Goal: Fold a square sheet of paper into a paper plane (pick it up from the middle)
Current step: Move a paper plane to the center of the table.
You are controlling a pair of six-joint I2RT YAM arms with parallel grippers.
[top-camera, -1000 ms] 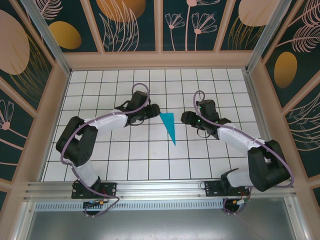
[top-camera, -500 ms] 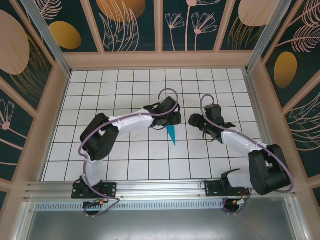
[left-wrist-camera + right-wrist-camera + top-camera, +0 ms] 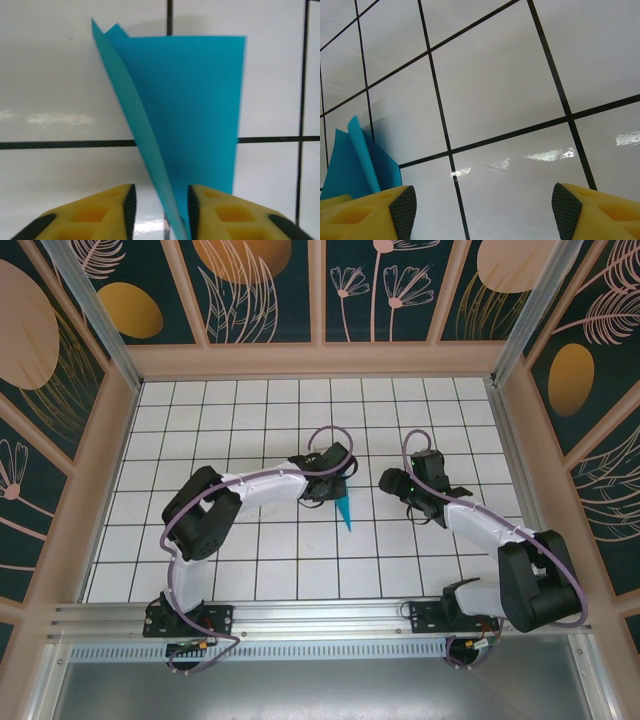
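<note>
White gridded tabletop carries the teal paper plane near its middle, nose toward the arms. Left gripper straddles its raised flap, jaws narrow with a gap showing. Right gripper gapes wide just beside, holding nothing.

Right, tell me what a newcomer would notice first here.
The teal-blue paper plane, a narrow dart with one flap lifted, lies in the middle of the white tiled table. The left hand straddles the paper's edge, yellow fingers apart; the right hand sits open just to its right.
</note>
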